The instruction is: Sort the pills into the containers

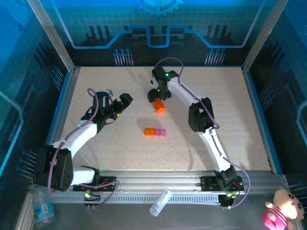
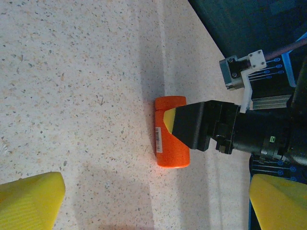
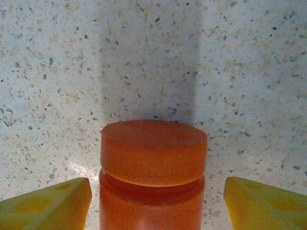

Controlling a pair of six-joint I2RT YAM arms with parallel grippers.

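Right gripper (image 1: pixel 158 100) parted around the bottle (image 3: pixel 151 206), one yellow finger (image 3: pixel 48 203) to each side, a strip of table (image 3: pixel 153 57) showing between each pad and the orange wall; straddling, then, rather than clamping; placed so, in all likelihood, to close on the body below the cap (image 3: pixel 153 151) and steady it. Left gripper (image 1: pixel 124 101) spread wide with nothing between its fingers, held near the bottle and aimed at it; positioned, by judgement, to take the cap once the body is pinned. Bottle near the far middle of the table, cap on; upright or lying not settled from these angles; barcode label (image 2: pixel 159 140) on its side. Containers (image 1: pixel 155 132) nearer the arm bases, well apart from the bottle and from both grippers, between the two arms; orange compartment to the left, pink joined at its right; touched by neither gripper. Contents of the compartments too small to make out; contents of the bottle hidden behind its orange wall and cap; pills presumed inside, hence bottle first, compartments after.
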